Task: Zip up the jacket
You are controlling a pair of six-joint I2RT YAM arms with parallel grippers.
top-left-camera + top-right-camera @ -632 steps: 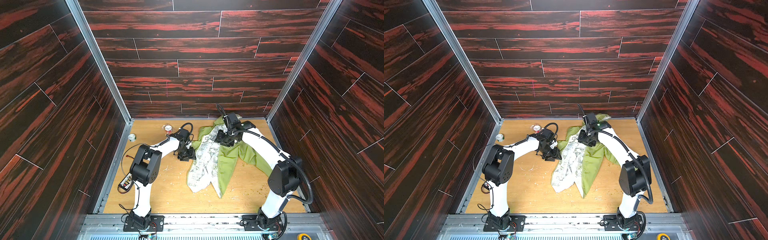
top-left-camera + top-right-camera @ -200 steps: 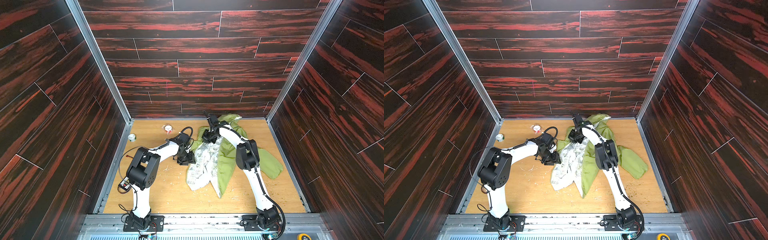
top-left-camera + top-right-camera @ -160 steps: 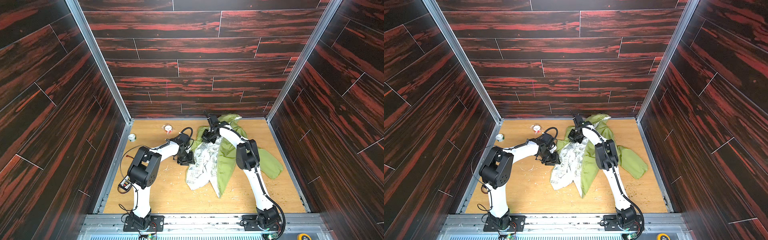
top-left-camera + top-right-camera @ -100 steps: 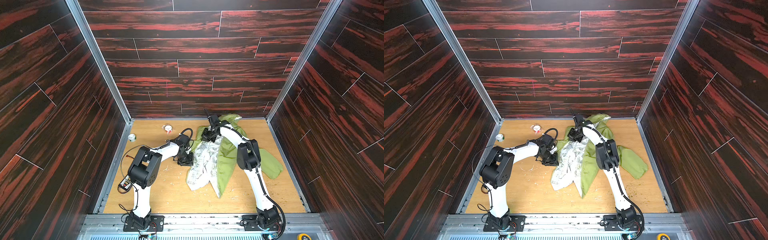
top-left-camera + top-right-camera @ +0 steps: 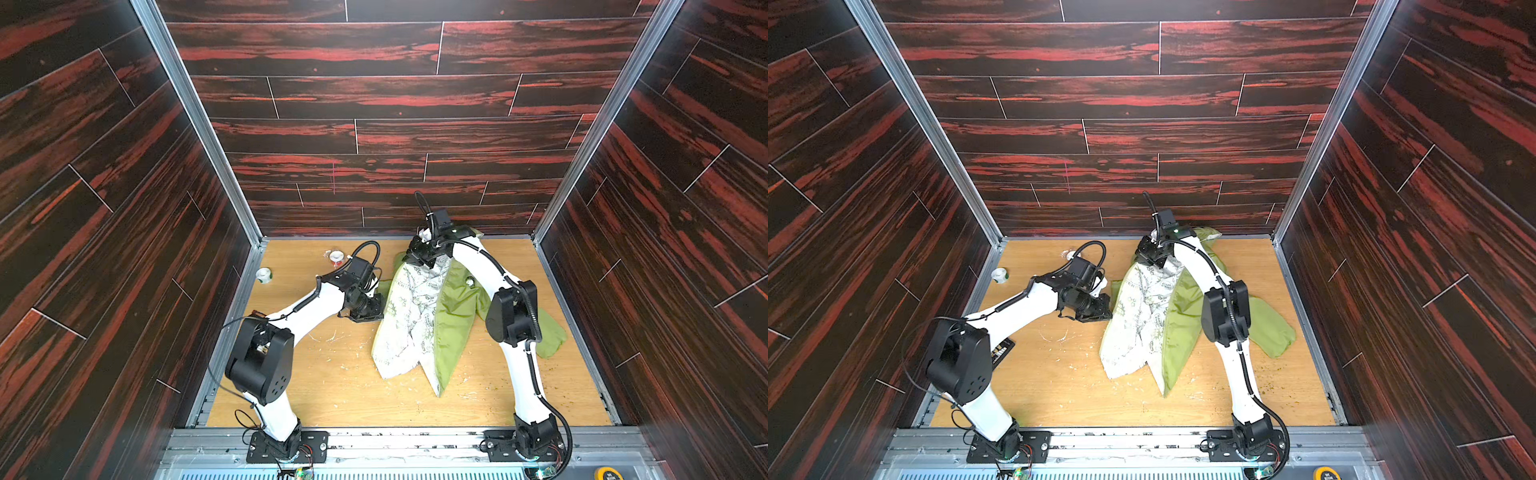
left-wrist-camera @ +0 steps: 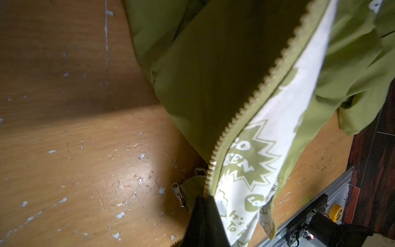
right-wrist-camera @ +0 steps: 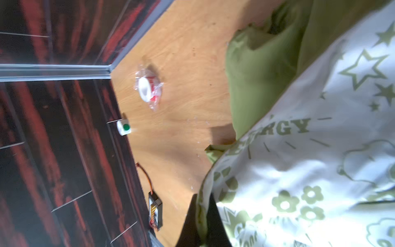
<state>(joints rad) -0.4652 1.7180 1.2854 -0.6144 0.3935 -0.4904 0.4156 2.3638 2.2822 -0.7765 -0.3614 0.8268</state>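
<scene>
Left end effector [image 5: 377, 307] is clamped shut on the jacket [image 5: 455, 316] at its left front edge. The wrist view shows the tape by the zipper teeth [image 6: 256, 94] pinched between the fingers. Right end effector [image 5: 417, 262] is also closed, gripping lining-side fabric at the far end, probably near the collar.

Jacket lies open, pale lining up, right of centre on the tabletop [image 5: 332, 395], far end raised off it.

Handling guess: thin, light, floppy, likely slick. It'll sag and twist between grips, so hold the stiffer zipper tape near the bottom ends and keep it taut. Small metal piece [image 6: 178, 193] beside the left grip looks like the pull.

Count: one jacket, two end effectors, two oddments far left: wrapped red-and-white item [image 5: 336, 257], white-and-green one [image 5: 264, 274].
</scene>
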